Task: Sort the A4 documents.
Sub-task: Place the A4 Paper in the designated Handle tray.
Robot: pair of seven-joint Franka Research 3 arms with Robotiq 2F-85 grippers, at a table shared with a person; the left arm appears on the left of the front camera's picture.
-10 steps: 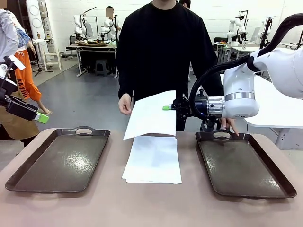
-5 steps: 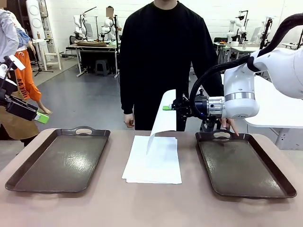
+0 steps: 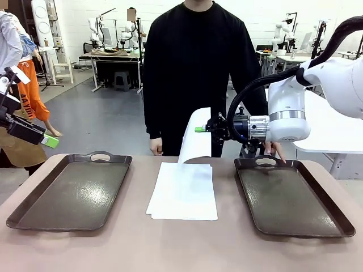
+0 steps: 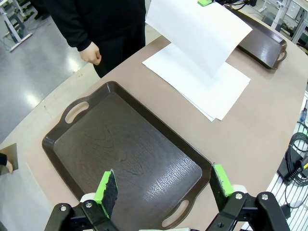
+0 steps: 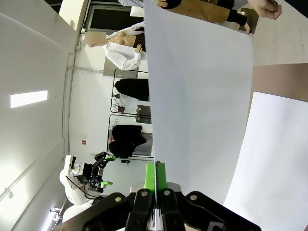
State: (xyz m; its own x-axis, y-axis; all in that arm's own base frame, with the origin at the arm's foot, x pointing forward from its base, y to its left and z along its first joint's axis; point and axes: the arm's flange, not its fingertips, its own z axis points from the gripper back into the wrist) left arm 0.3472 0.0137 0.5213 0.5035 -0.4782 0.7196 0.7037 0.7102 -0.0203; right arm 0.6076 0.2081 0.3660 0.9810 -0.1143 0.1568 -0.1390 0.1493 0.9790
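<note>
Hanging sheet (image 3: 194,144), now free of person (image 3: 195,68)

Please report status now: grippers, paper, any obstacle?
Right gripper shut on one A4 sheet, hanging above the stack. Left gripper open, facing left tray. Person's hand near right tray.

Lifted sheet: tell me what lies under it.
Under the sheet, pinched by the right gripper, a paper stack lies on the table. The sheet hides part of the stack's far end; the stack covers the tabletop beneath.
</note>
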